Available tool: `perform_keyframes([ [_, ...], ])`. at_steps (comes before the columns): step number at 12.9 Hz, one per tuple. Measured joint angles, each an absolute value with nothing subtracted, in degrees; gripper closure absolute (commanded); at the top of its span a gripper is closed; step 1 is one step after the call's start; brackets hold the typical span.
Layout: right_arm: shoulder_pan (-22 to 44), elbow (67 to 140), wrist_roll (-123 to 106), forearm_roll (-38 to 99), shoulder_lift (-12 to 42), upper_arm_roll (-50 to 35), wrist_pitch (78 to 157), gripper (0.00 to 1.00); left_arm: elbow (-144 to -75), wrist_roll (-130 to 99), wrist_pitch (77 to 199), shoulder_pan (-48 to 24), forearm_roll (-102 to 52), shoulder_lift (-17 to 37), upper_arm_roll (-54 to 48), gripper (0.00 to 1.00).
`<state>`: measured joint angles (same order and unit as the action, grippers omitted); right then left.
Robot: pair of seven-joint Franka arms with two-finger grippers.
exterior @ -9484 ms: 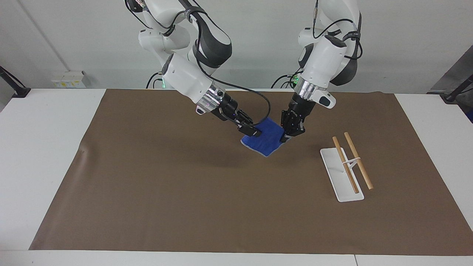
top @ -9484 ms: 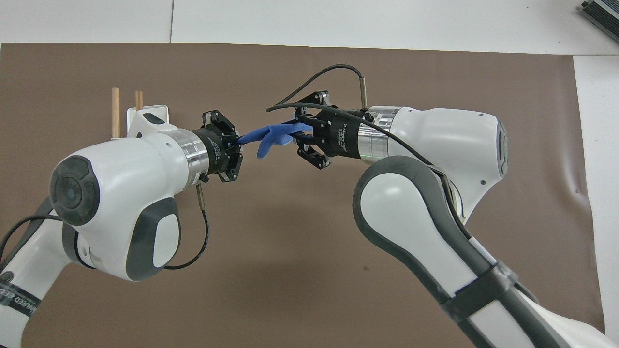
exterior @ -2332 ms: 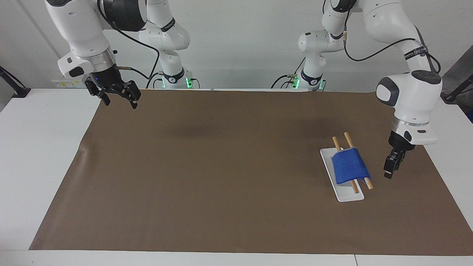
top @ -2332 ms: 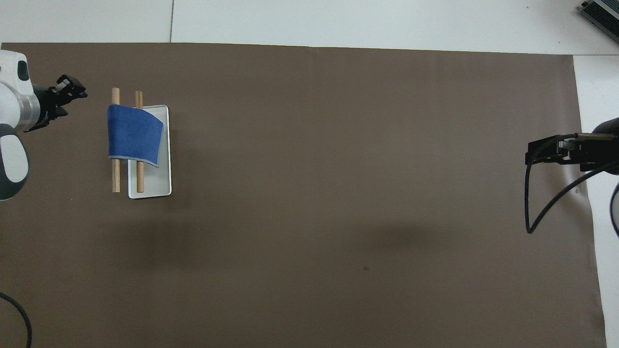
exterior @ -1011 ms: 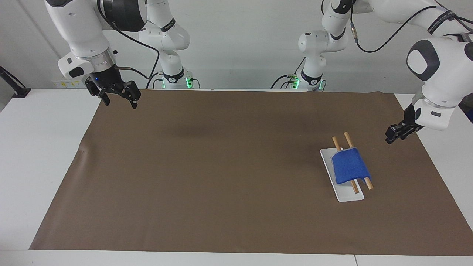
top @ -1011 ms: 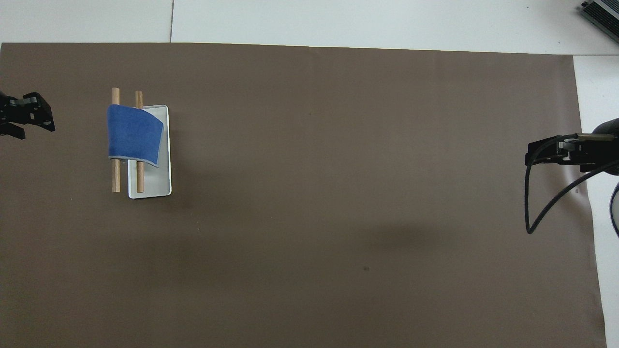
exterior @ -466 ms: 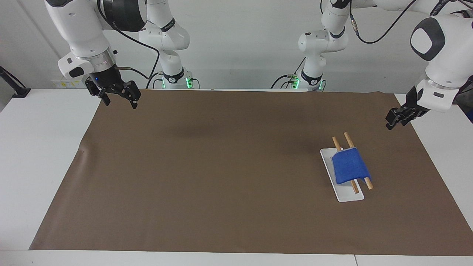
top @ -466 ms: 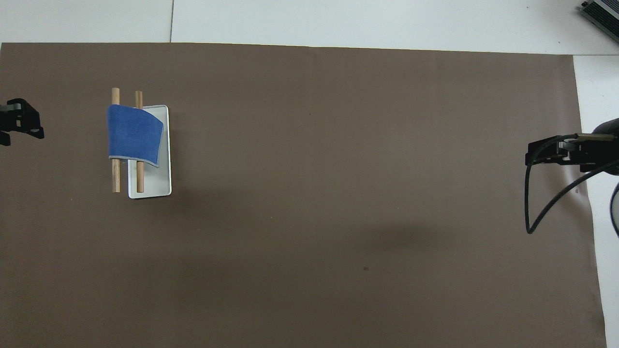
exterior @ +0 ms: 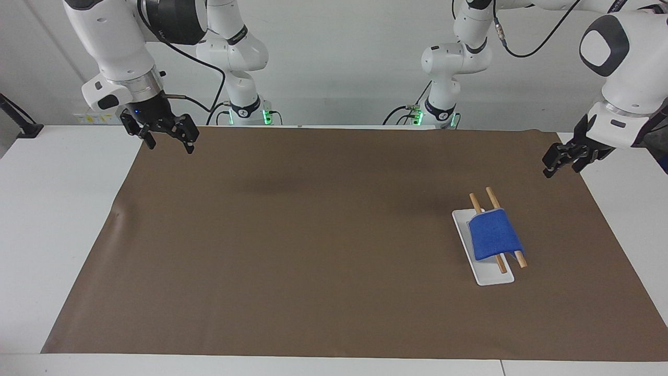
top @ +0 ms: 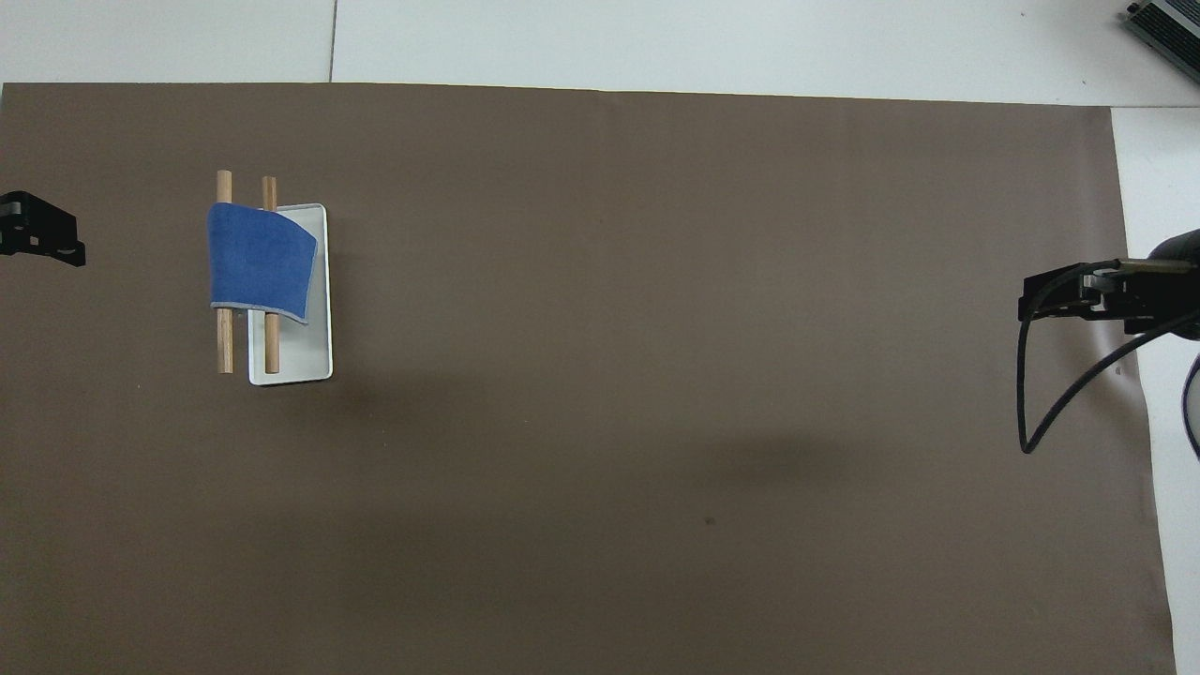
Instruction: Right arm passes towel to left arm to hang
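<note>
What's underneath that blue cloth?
The towel drapes over two wooden rods of a small rack, above its white base. The rods' ends stick out; their middles and the bracket that carries them are covered.

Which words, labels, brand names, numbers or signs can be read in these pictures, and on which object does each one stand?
No text can be read in either view.
The towel, the rack and the brown mat carry no writing.
The black band on the left arm bears pale marks too small to read.
The pale box by the wall has yellow marks, also unreadable.
</note>
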<state>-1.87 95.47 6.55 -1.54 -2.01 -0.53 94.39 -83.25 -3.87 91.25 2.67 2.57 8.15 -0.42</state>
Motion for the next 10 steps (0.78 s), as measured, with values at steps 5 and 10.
perform_keyframes([
  [5, -1.9, 95.5, 6.5, -1.5, -2.0, -0.5, 94.4, 0.00, -83.9, -3.8, 91.4, 2.7, 2.6, 7.5, -0.4, 0.00],
  [10, -1.9, 95.5, 6.5, -1.5, -2.0, -0.5, 94.4, 0.00, -83.8, -3.7, 88.6, 2.7, 2.6, 6.5, -0.3, 0.00],
])
